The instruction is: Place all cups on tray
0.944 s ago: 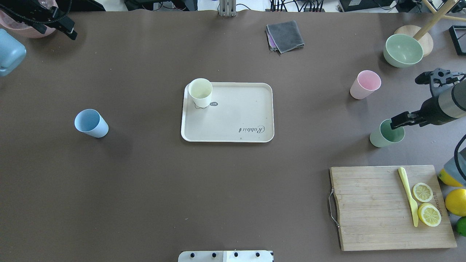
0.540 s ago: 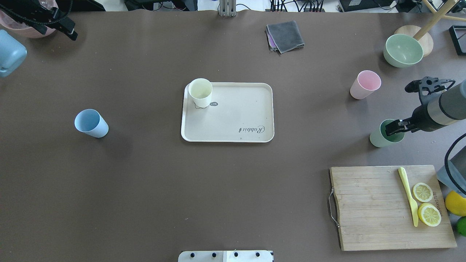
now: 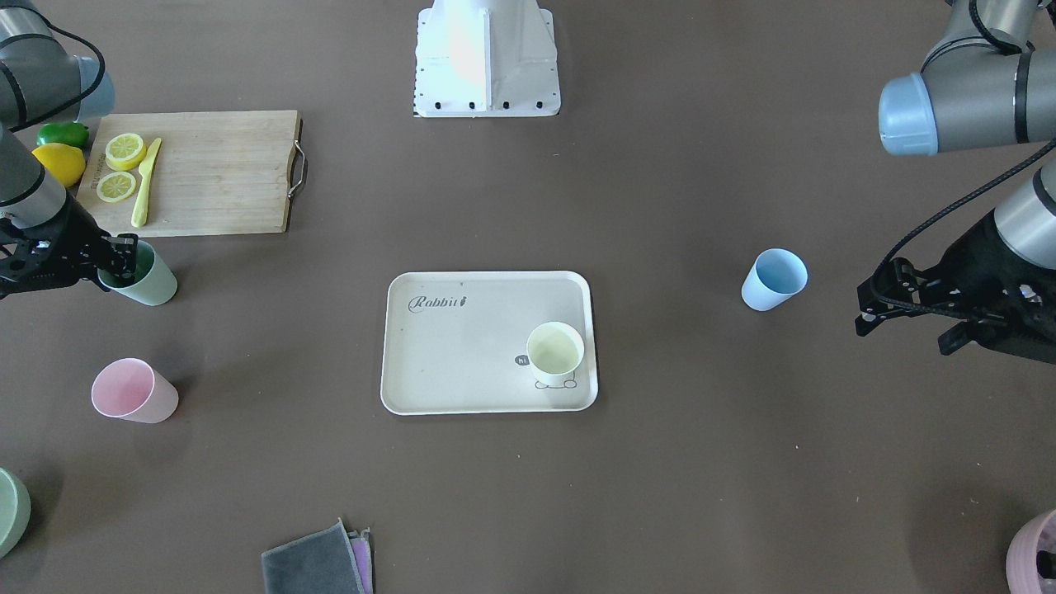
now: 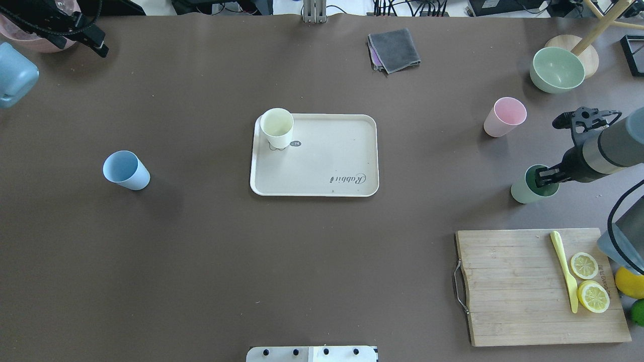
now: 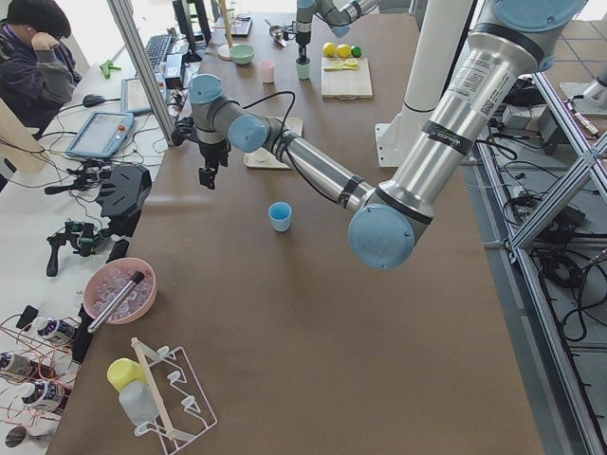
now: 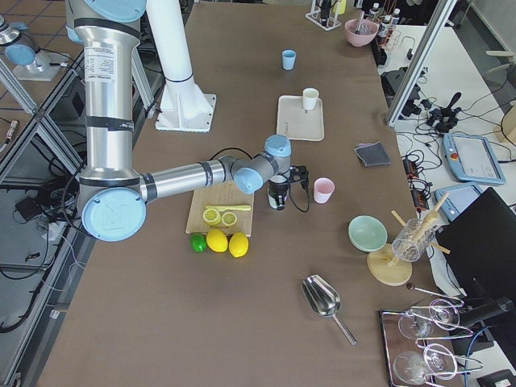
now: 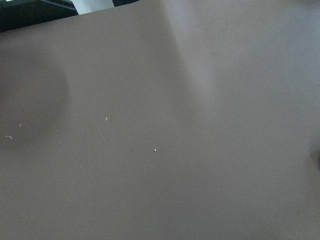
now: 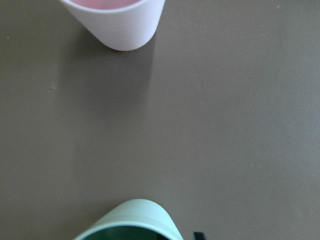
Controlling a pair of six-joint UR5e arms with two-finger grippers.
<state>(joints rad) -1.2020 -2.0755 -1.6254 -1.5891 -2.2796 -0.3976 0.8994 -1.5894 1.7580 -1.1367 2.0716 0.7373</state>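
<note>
The cream tray [image 4: 327, 166] [image 3: 454, 363] lies mid-table with the cream-yellow cup [image 4: 276, 127] [image 3: 555, 353] upright on one corner. The light blue cup [image 4: 126, 170] [image 3: 773, 279] stands on the table on my left side. The pink cup [image 4: 504, 116] [image 3: 132, 390] and mint green cup [image 4: 523, 193] [image 3: 157, 285] stand on my right side. My right gripper [image 4: 546, 176] [image 3: 115, 260] is closing and sits at the mint cup's rim, fingers reaching into and beside it. My left gripper [image 4: 95, 42] [image 3: 903, 326] is open and empty, far from the blue cup.
A wooden cutting board [image 4: 513, 286] with lemon slices and a yellow knife lies near the mint cup. A green bowl [image 4: 557, 69] stands beyond the pink cup. A grey cloth [image 4: 394, 49] lies at the far edge. Whole lemons [image 4: 629, 281] sit by the board.
My right gripper has moved inward and down onto the mint cup's rim. The cups and tray have not moved. The left arm barely shifted.
</note>
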